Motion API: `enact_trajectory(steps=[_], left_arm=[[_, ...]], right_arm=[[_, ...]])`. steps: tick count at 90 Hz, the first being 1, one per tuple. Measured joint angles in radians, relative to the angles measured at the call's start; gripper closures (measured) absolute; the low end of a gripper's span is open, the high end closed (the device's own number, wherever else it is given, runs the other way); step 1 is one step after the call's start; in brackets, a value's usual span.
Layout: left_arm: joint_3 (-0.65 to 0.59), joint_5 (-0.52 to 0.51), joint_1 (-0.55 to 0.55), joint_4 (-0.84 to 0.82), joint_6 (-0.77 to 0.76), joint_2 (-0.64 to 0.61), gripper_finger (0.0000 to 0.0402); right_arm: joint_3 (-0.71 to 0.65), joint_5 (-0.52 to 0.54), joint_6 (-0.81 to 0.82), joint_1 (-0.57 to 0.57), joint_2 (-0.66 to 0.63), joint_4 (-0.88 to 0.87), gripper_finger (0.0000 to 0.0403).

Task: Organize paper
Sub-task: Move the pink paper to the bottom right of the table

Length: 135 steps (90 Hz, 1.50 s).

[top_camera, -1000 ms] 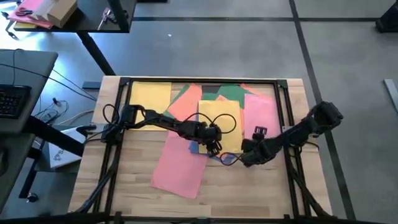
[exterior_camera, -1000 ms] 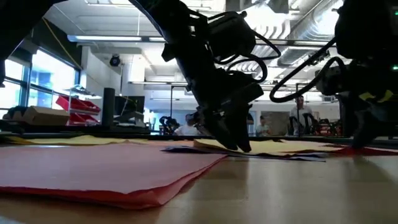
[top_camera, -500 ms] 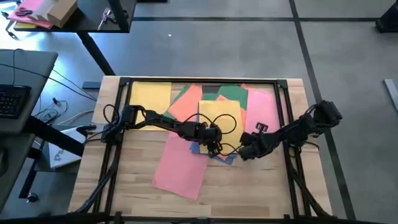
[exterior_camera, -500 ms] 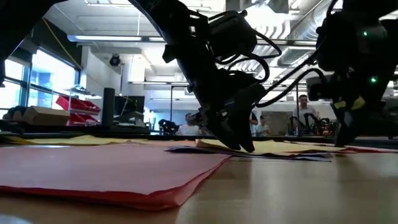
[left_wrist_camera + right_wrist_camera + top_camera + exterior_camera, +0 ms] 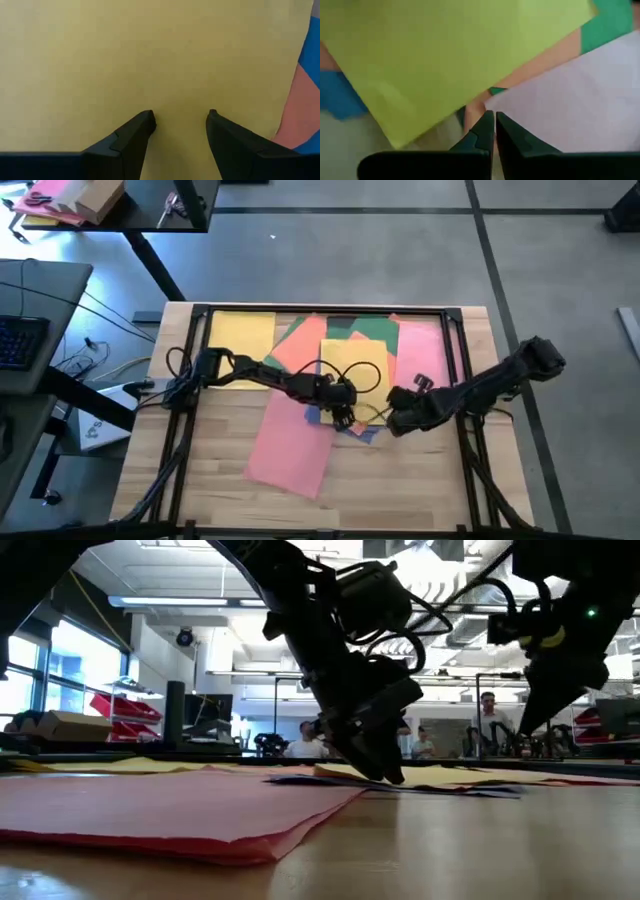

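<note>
Looking down from the high view, we count two yellow sheets (image 5: 352, 366), two pink sheets (image 5: 288, 442), two orange sheets (image 5: 297, 348), two green sheets (image 5: 370, 329) and a blue sheet (image 5: 316, 416) fanned across the counter (image 5: 220, 480). The left hand (image 5: 342, 412) rests on the middle yellow sheet; the right hand (image 5: 392, 420) is just beside it.

In the low view the right hand (image 5: 530, 725) hangs clear of the paper.

In the left wrist view the fingers (image 5: 135, 135) stand apart on yellow.

In the right wrist view the fingers (image 5: 482, 132) are pressed together, empty, above the pink sheet's corner.
</note>
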Motion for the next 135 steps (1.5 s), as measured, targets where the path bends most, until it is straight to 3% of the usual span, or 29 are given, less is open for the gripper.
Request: enact_trajectory(steps=[13, 23, 38, 52, 69, 97, 114, 135], left_arm=[[0.0, 0.004, 0.003, -0.002, 0.003, 0.0, 0.0223], [0.0, 0.006, 0.003, -0.001, 0.002, 0.0, 0.0223], [0.0, 0.004, 0.0, 0.011, 0.002, -0.001, 0.0223], [-0.001, 0.007, 0.0, 0.017, 0.002, -0.002, 0.0222], [-0.001, 0.008, 0.001, 0.035, 0.002, -0.001, 0.0222], [-0.001, 0.009, 0.001, 0.044, -0.005, 0.0, 0.0223], [-0.001, 0.008, 0.001, 0.044, -0.005, 0.0, 0.0223], [-0.001, 0.002, 0.001, 0.044, -0.014, 0.0, 0.0222]], right_arm=[[-0.095, -0.002, -0.089, -0.014, -0.076, 0.133, 0.0362], [-0.151, 0.046, -0.212, -0.013, -0.081, 0.2, 0.0308], [-0.219, 0.016, -0.347, -0.028, -0.057, 0.328, 0.0232], [-0.237, 0.046, -0.365, -0.053, -0.003, 0.35, 0.0206], [-0.232, 0.108, -0.418, -0.066, 0.069, 0.401, 0.0204], [-0.229, 0.159, -0.355, -0.078, 0.148, 0.392, 0.0223], [-0.228, 0.142, -0.324, -0.078, 0.152, 0.391, 0.0266], [-0.2, 0.124, -0.298, -0.078, 0.156, 0.309, 0.0354]])
